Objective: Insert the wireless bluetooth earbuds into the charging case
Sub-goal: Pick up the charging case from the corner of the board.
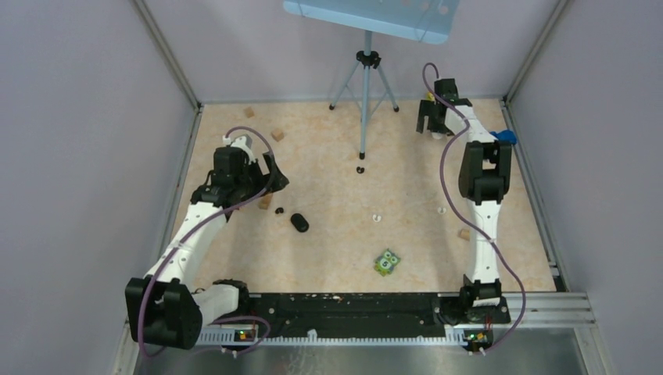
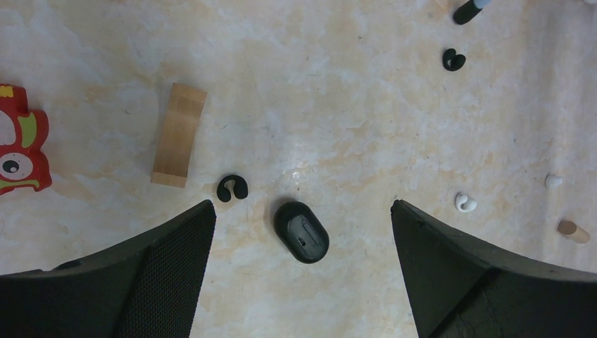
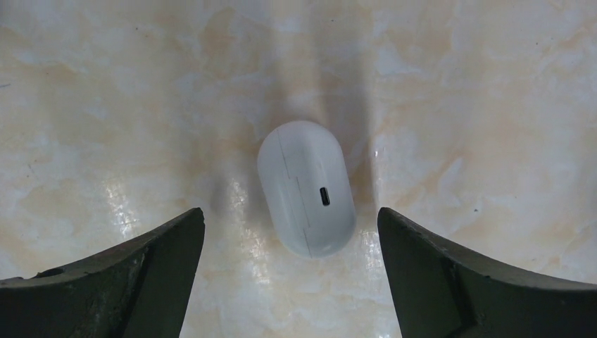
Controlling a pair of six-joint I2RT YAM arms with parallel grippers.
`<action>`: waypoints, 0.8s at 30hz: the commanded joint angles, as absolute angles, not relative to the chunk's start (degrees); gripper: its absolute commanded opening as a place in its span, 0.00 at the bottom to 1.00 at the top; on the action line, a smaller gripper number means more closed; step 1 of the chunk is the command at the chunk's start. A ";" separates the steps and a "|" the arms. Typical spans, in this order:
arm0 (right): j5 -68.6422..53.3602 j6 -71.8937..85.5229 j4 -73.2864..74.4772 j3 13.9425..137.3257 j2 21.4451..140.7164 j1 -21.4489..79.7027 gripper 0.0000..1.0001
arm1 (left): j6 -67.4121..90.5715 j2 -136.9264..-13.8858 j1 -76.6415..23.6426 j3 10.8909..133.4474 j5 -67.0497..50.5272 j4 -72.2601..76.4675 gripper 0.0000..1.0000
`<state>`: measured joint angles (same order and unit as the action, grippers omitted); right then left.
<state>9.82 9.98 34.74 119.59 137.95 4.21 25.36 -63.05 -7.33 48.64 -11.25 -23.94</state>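
left gripper (image 2: pixel 301 205) wide open (nothing held), black bud (image 2: pixel 231 188) just left of the black case (image 2: pixel 301 231) under it, white bud (image 2: pixel 464 203) further right, right gripper (image 3: pixel 290 211) wide open, white case (image 3: pixel 306 186) on the table between its fingers, untouched

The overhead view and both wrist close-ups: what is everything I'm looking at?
Pebble-shaped black plastic charging case: one, black, left of centre.
Pebble-shaped white plastic charging case: one, white, far right.
Tiny black plastic earbuds: two, black, one beside the black case, one mid-table.
Tiny white plastic earbuds: two, white, right of centre.
Tan wooden pieces: four, tan, scattered.
Flat green owl figure: one, green, near middle.
Red monster toy: one, red, left.
Grey metal tripod: one, grey, far middle.
Small blue object: one, blue, far right edge.
Left fingers: two, black, open.
Right fingers: two, black, open.
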 commanded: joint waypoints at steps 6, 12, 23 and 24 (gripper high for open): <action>6.95 10.39 33.94 121.82 139.66 2.37 0.85 | 24.03 -67.80 -7.56 52.86 -11.13 -22.33 0.99; 4.49 10.68 32.80 121.27 139.85 1.77 0.66 | 22.92 -67.34 -7.56 53.19 -11.85 -22.41 0.99; 0.64 15.27 26.31 105.54 128.59 1.42 0.27 | 20.76 -62.64 -7.56 52.99 -13.77 -24.15 0.99; 0.52 15.70 24.76 101.89 125.87 1.59 0.27 | 20.93 -62.37 -7.55 53.37 -15.28 -24.23 0.99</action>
